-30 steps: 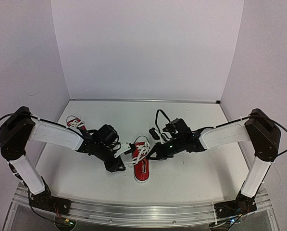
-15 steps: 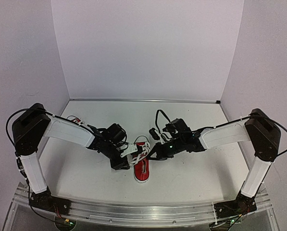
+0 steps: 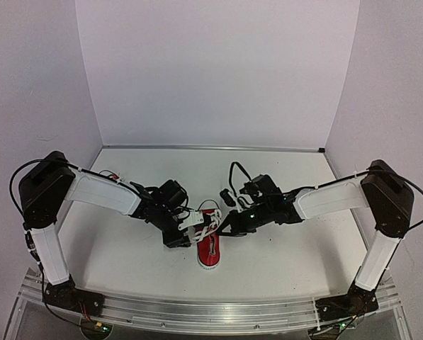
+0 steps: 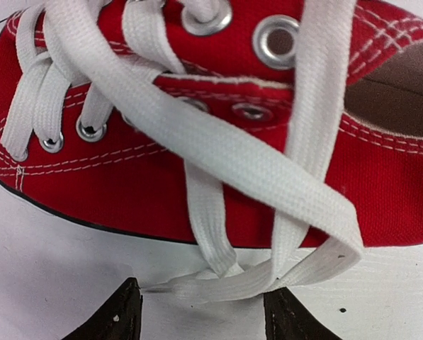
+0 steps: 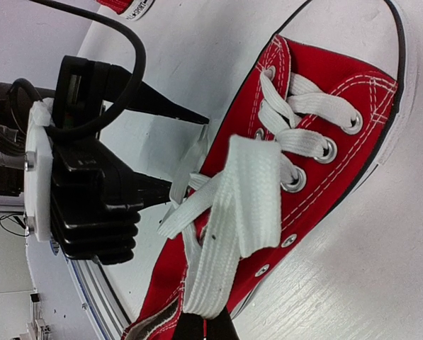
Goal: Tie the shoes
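No words, brand marks, numbers or signs can be read on the red sneaker [image 4: 126,191] just ahead of the left pincer [image 4: 200,308] or on its white laces [image 4: 218,145].

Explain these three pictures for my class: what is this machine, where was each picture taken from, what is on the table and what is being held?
These are a left robot arm and a right robot arm, bolted at the near edge of a white table, each ending in a two-finger gripper. The wide picture looks down from above and behind them; the close-ups come from a camera on each wrist. Between the arms lies a small red canvas sneaker with white laces. A second red sneaker shows only as a sliver atop the right wrist picture. The left gripper is open, its fingertips either side of the lace ends, not pinching them. The right gripper seems shut on a band of lace.
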Robot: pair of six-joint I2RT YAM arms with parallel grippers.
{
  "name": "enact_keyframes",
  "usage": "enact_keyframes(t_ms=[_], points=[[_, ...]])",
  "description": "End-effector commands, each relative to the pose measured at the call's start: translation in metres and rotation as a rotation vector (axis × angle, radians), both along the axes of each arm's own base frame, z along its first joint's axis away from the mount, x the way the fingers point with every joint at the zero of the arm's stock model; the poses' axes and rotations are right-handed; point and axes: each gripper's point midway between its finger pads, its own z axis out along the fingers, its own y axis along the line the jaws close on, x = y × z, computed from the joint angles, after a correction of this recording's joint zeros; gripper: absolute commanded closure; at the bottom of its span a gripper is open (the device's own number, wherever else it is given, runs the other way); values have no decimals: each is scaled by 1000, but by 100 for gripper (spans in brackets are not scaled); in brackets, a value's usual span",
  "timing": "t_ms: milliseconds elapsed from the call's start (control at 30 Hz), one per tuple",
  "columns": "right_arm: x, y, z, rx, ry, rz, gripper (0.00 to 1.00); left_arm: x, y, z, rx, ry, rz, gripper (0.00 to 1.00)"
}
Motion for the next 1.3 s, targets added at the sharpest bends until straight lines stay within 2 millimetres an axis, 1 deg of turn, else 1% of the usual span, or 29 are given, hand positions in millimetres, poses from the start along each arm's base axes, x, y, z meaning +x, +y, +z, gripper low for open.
enact_keyframes(t_ms=[0, 133, 233, 333, 500, 633, 767, 900, 933, 1067, 1100, 1133, 1167, 1200, 1267], points=[[5, 9, 22, 41, -41, 14, 100, 2, 0, 10, -5, -48, -72, 42], [5, 9, 21, 40, -39, 16, 100, 1, -7, 9, -29, -51, -140, 42], [5, 9, 20, 39, -39, 16, 100, 2, -7, 5, -26, -42, -172, 44], [5, 9, 21, 36, -39, 14, 100, -1, -6, 2, -22, -21, -191, 49], [5, 8, 20, 33, -41, 14, 100, -9, 1, 3, -3, 20, -177, 72], [6, 6, 21, 27, -45, 9, 100, -5, 7, 12, -10, -20, -135, 88], [4, 1, 22, 16, -50, -3, 100, 0, 20, 20, 29, -33, -83, 94], [6, -7, 23, 6, -53, -29, 100, 4, 29, 38, 12, -63, -34, 100], [6, -10, 23, 4, -55, -36, 100, 5, 31, 43, 7, -72, -25, 100], [7, -20, 22, -8, -52, -62, 100, 3, 40, 48, 13, -84, -3, 100], [6, -22, 21, -11, -51, -64, 100, 2, 40, 48, 9, -88, -6, 100], [6, -22, 21, -12, -50, -65, 100, 3, 38, 49, -3, -97, -14, 98], [5, -23, 21, -13, -48, -64, 100, 3, 36, 50, -19, -108, -23, 92], [5, -22, 20, -14, -46, -63, 100, 4, 33, 51, -36, -120, -34, 82], [5, -21, 20, -11, -43, -58, 100, 5, 26, 52, -70, -137, -60, 72]])
